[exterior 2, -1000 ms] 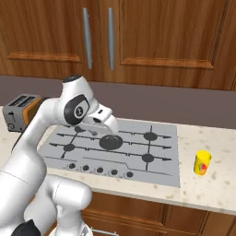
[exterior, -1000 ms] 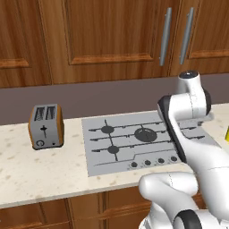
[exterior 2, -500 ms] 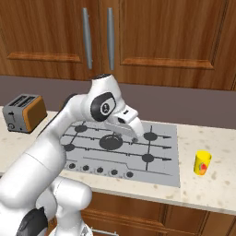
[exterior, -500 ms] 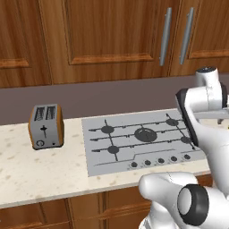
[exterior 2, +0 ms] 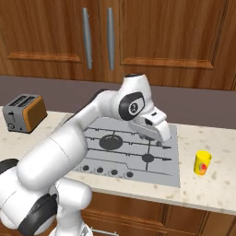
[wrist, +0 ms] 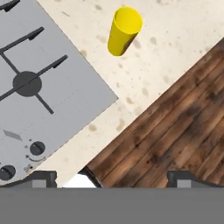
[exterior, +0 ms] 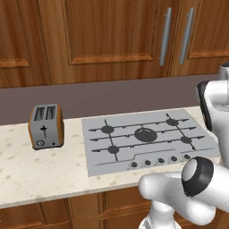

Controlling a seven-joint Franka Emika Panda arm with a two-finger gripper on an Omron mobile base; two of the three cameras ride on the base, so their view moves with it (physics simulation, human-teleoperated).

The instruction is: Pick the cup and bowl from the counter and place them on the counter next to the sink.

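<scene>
glossy white arm (exterior 2: 78,143), dark joint rings

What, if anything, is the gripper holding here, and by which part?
Nothing is held. The open gripper is apart from the small bright yellow cup, which stands untouched on the beige speckled counter.

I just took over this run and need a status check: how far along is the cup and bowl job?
Nothing looks done yet. The cup stands upright on the counter, to the right of the stove plate, untouched. In hand: the arm is over the stove plate's right side with the gripper open and empty, the cup ahead of it in the hand view. Left: grasp the cup, carry it next to the sink, then do the same with the bowl.
</scene>
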